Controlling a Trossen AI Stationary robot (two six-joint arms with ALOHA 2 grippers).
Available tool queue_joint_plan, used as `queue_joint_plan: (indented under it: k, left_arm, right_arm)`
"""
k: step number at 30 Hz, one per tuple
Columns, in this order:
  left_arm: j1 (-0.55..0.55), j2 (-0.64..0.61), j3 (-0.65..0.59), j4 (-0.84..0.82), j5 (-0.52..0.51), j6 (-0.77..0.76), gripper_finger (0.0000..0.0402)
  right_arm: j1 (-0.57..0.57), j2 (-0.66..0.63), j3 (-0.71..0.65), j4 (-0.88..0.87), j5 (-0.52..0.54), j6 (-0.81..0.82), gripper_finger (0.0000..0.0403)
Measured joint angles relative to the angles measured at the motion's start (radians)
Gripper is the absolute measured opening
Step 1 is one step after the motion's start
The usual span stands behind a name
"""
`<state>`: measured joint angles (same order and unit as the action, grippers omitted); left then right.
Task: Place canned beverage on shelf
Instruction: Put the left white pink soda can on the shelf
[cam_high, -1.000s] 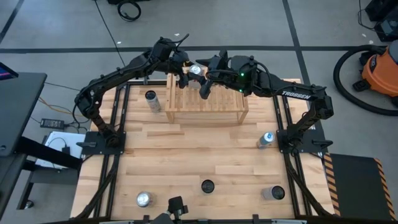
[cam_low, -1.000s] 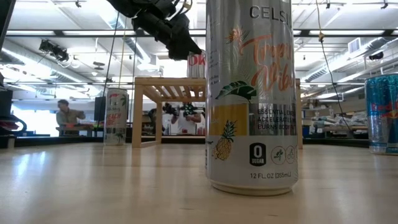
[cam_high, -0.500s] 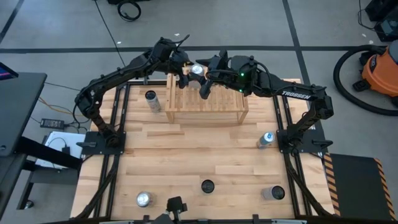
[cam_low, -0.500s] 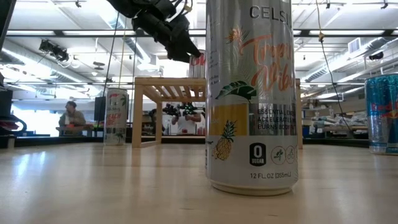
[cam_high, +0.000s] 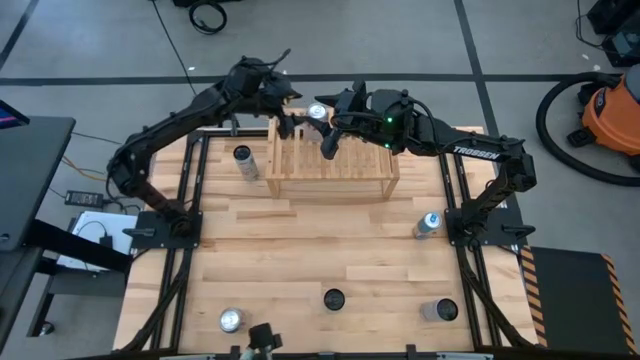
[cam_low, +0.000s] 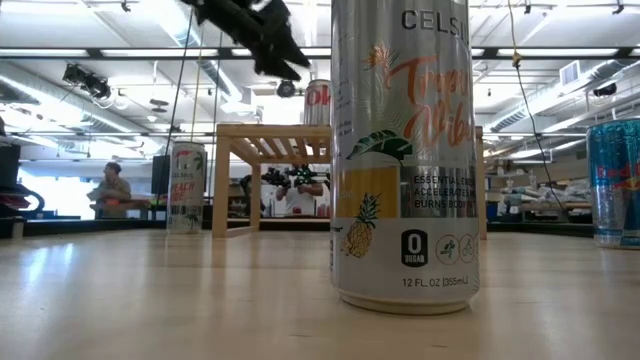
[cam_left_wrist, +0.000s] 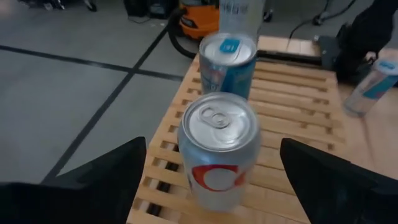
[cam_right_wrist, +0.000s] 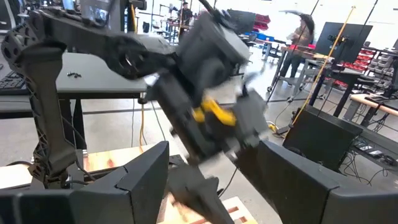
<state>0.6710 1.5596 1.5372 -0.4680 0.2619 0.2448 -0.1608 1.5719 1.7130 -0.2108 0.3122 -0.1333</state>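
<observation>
A silver can with a red logo (cam_left_wrist: 219, 149) stands upright on the slatted top of the light wooden shelf (cam_high: 335, 168), at its far left corner; its top also shows in the high view (cam_high: 318, 112). My left gripper (cam_left_wrist: 212, 146) is open just left of the can, a little above it, one finger on each side and neither touching. In the low view the left gripper (cam_low: 272, 45) hangs above and left of the can (cam_low: 318, 100). A blue can (cam_left_wrist: 228, 62) stands farther along the slats. My right gripper (cam_high: 328, 145) is open over the shelf and holds nothing.
More cans stand on the table: one left of the shelf (cam_high: 244, 160), one near the right arm's base (cam_high: 428, 222), and three along the near edge (cam_high: 231, 320), (cam_high: 333, 298), (cam_high: 440, 310). The middle one fills the low view's foreground (cam_low: 405, 150).
My left gripper has opened and let go of the silver can. It then drew back up and toward the table's left far corner. The can stays upright on the shelf where it was.
</observation>
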Motion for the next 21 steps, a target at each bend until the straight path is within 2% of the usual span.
queue_joint_plan:
  k: [10, 14, 17, 21]
  left_arm:
    - [-0.014, -0.134, 0.002, -0.068, 0.003, -0.082, 0.0371]
    - [-0.02, -0.148, 0.002, -0.122, 0.012, -0.069, 0.0371]
    - [-0.022, -0.151, 0.002, -0.122, 0.06, -0.059, 0.0371]
    - [-0.022, -0.153, 0.002, -0.124, 0.066, -0.076, 0.0371]
  right_arm:
    - [0.0, 0.0, 0.0, 0.0, 0.0, 0.0, 0.0257]
    - [0.0, 0.0, 0.0, 0.0, 0.0, 0.0, 0.0257]
    - [0.0, 0.0, 0.0, 0.006, -0.023, 0.0, 0.0257]
    - [0.003, 0.0, 0.0, 0.015, -0.026, 0.0, 0.0257]
